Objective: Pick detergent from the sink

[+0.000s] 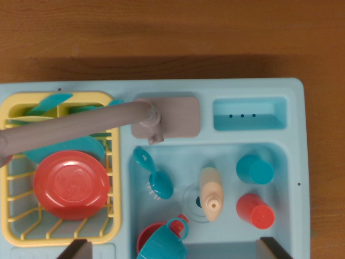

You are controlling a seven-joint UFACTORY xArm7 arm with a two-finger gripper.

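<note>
Hovering high over the sink [294, 162], hand [175, 249] spread wide, detergent [211, 193] ungrasped.

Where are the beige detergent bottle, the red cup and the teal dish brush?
beige detergent bottle [211, 191], wrist view, on its body.
red cup [255, 211], wrist view, on its side.
teal dish brush [160, 183], wrist view, on its head.

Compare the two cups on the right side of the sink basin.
The teal cup is blue-green; the red cup is orange-red. The teal cup sits toward the top of the wrist view, nearer the small recessed tray; the red cup sits below it, nearer the gripper. Both stand apart from the detergent bottle, look alike in size and shape, and rest inside the sink.
</note>
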